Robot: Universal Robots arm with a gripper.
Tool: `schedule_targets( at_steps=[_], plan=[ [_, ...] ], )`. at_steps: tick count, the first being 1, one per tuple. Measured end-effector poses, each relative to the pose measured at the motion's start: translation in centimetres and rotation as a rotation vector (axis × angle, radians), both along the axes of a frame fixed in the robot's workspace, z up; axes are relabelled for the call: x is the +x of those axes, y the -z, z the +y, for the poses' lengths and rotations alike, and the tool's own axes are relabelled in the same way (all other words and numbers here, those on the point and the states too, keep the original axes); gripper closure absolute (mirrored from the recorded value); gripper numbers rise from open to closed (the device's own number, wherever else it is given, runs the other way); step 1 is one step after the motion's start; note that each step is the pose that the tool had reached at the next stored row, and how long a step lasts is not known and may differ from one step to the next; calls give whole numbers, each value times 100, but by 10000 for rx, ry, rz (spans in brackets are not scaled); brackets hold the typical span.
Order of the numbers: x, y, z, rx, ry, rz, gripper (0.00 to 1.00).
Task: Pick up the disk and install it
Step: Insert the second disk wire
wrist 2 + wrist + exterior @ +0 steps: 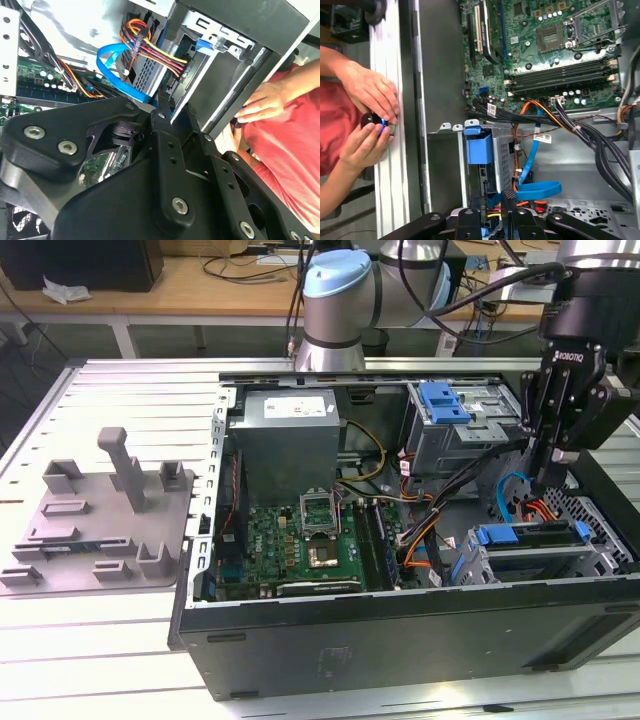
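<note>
Gripper (548, 472) in the exterior view hangs inside the open computer case (400, 640), fingers partly closed. Just below it the disk (530, 536) sits in the case's drive cage (590, 555), its bright blue carrier edge showing. In the second wrist view, a person's hand (260, 102) rests outside the case wall. In the first wrist view, the blue carrier (479, 147) lies in the cage.
</note>
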State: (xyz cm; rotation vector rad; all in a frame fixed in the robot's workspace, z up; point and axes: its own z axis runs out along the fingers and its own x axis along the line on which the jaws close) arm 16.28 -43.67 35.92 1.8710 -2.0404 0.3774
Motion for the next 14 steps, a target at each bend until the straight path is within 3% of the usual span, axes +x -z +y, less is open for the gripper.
schedule_targets(
  at_steps=[7,14],
  plan=[
    [-18,7,-22,26,69,-13,70],
    [-55,11,-23,166,114,-162,70]
  ],
)
